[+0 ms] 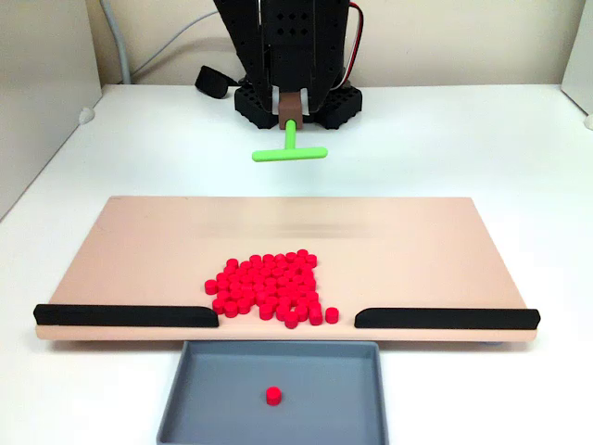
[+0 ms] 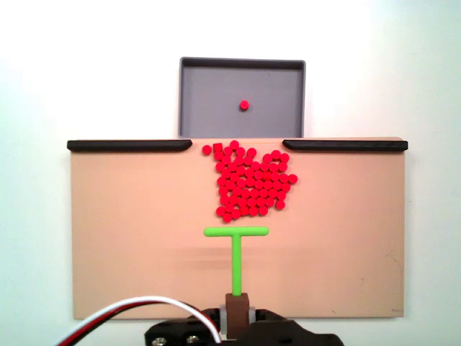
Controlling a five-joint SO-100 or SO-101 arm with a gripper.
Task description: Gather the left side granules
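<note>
Between black rails [image 1: 125, 315], granules [image 1: 269, 287] clustered on board [image 1: 417, 250]; fingers [image 2: 238, 311] seemingly clamp green stick [image 2: 236, 249].

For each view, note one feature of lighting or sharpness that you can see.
In a fixed view facing the arm, the green stick looks slightly soft and the board is evenly lit; in the fixed view from above, the white table is overexposed, while the granules stay crisp.

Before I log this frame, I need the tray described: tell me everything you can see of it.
The tray is a shallow grey rectangle with low raised walls, matte and plastic-looking. It lies flat on the white table, against the board's edge at the gap between the two black rails. One red granule lies near the middle of its floor; the tray holds nothing else.
</note>
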